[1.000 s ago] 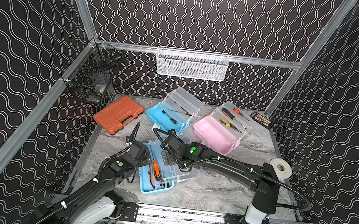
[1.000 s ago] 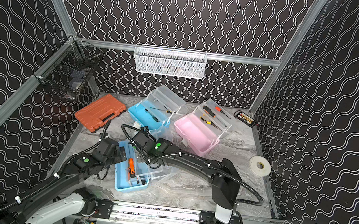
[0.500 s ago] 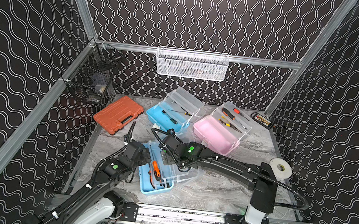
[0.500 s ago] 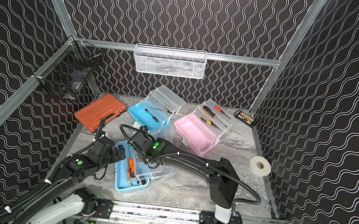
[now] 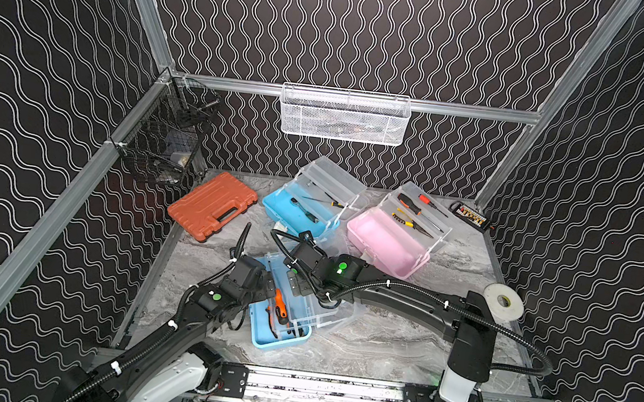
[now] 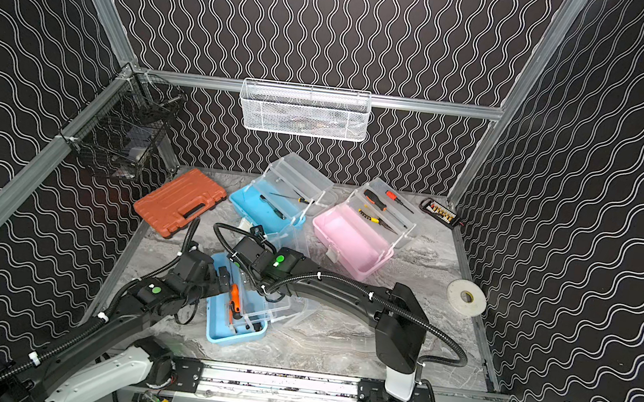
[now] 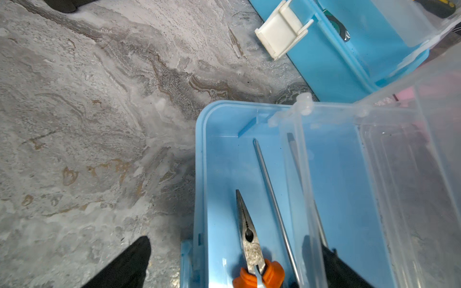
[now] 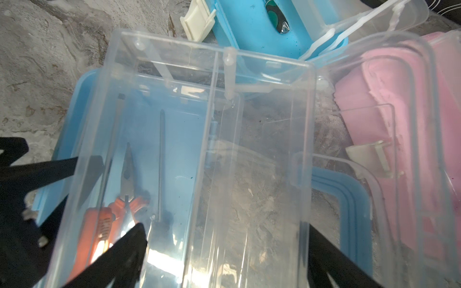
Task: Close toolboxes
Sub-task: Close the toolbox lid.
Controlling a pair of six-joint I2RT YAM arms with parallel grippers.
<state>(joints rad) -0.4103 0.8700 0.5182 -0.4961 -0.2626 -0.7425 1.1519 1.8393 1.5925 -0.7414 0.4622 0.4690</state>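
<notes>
Three toolboxes stand open on the marble table. In both top views the near blue toolbox [image 5: 280,339] [image 6: 222,333] holds orange pliers [image 7: 249,239] and a screwdriver; its clear tray [image 8: 249,154] and lid are folded out to the right. My left gripper [image 7: 227,240] [image 5: 267,286] is open astride that box's left wall, one finger outside above the table. My right gripper [image 8: 224,237] [image 5: 296,285] is open over the clear tray, holding nothing. Behind them are the far blue toolbox [image 5: 290,211] and the pink toolbox [image 5: 385,246], both with lids up.
A ribbed orange case [image 5: 212,206] lies at the back left. A tape roll [image 5: 502,303] sits at the right edge and a bit set [image 5: 471,217] in the back right corner. A white wire basket [image 5: 342,115] and a black one [image 5: 166,139] hang on the walls.
My left arm swayed a little to the left and came back to the box's left wall. The right arm and the boxes have stayed nearly still.
</notes>
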